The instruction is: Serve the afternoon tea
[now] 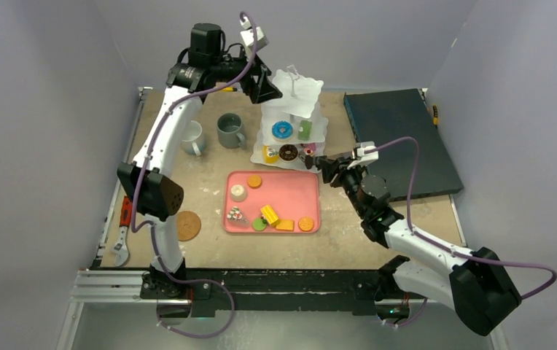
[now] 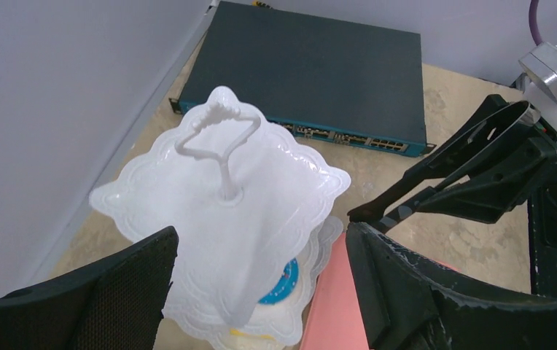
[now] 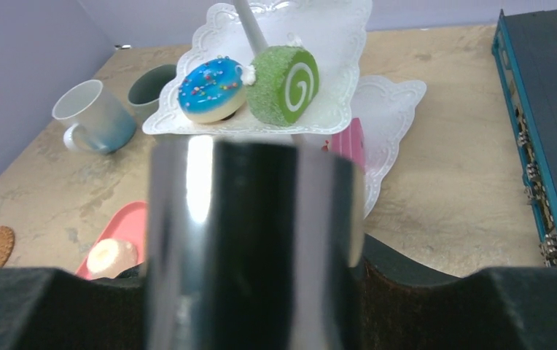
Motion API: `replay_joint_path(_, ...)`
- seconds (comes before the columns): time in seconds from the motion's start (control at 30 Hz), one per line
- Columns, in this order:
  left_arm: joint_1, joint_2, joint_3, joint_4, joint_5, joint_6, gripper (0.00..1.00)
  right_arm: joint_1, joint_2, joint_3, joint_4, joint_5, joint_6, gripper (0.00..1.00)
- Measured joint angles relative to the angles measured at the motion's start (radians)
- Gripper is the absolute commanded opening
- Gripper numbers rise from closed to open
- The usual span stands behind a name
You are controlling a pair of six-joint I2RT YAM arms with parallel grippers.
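Observation:
The white three-tier stand (image 1: 295,86) stands at the back centre. A blue donut (image 1: 283,130) and a green roll (image 1: 305,130) lie on its middle tier. A chocolate donut (image 1: 288,152) and a pink pastry (image 3: 349,141) lie on the bottom tier. My left gripper (image 1: 262,82) is open and empty beside the top tier (image 2: 217,197), one jaw on each side of it in the wrist view. My right gripper (image 1: 324,165) is shut on the tongs (image 3: 250,219), whose tips reach the bottom tier. The white mug (image 1: 192,138) and grey mug (image 1: 230,131) stand left of the stand. One cork coaster (image 1: 188,225) shows.
The pink tray (image 1: 290,191) in front of the stand holds several pastries, among them an orange cookie (image 1: 254,181) and a white one (image 1: 238,192). A dark network box (image 1: 399,138) lies at the right. A wrench (image 1: 121,244) lies at the left edge.

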Motion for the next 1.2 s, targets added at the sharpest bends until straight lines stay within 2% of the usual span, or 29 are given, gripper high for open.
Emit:
replay_joint_path(0.27, -0.021, 0.150, 0.091, 0.130, 0.070, -0.036, 0.86, 0.001, -0.014, 0.002, -0.013, -0.057, -0.016, 0.47)
replay_joint_path(0.67, -0.023, 0.199, 0.115, 0.346, 0.133, -0.119, 0.82, 0.004, 0.009, 0.019, -0.011, -0.151, -0.014, 0.44)
replay_joint_path(0.9, -0.024, 0.243, 0.124, 0.453, 0.186, -0.192, 0.71, 0.004, 0.009, 0.034, -0.011, -0.172, -0.014, 0.43)
replay_joint_path(1.03, -0.026, 0.261, 0.124, 0.453, 0.191, -0.203, 0.55, 0.004, 0.009, 0.034, -0.011, -0.179, -0.012, 0.42)
replay_joint_path(1.2, -0.031, 0.262, 0.124, 0.455, 0.180, -0.209, 0.42, 0.004, 0.009, 0.034, -0.010, -0.181, -0.010, 0.41)
